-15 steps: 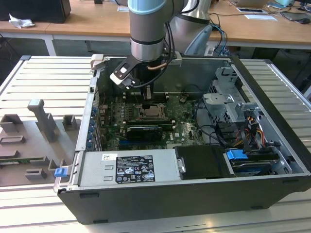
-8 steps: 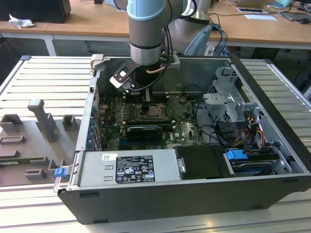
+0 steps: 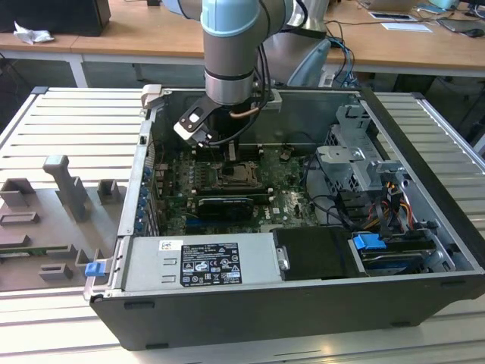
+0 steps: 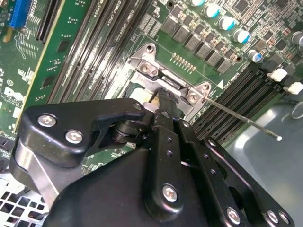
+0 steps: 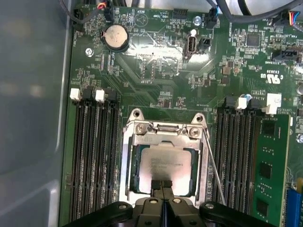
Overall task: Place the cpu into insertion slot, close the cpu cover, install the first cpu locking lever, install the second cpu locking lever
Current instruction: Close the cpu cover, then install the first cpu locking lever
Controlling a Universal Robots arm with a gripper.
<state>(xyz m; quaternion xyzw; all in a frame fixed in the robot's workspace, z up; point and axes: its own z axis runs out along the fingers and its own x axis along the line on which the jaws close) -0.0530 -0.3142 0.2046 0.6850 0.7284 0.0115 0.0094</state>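
Silvery-grey cpu (image 5: 165,163) is seen seated in the socket on the green motherboard (image 5: 156,61), its metal top showing through the window of the cover (image 5: 129,161). The cover is recorded as lying down flat around the chip, framing it on all sides. The gripper (image 5: 162,185) is positioned at the socket edge opposite the cover's two screws, with its fingers (image 5: 156,187) brought fully together, a thin seam alone being visible between them; nothing is seen clamped there. Whether the tips touch the cover cannot be told. In the second wrist view the gripper (image 4: 163,94) is seen from the side, tip down at the socket. One lever (image 5: 214,170), a thin wire rod, is noted beside the cover; in the second wrist view the lever (image 4: 241,120) slants away over the memory slots (image 4: 246,90), free end clear of the socket. In the exterior view the arm (image 3: 231,45) is lowered into the open case (image 3: 303,303).
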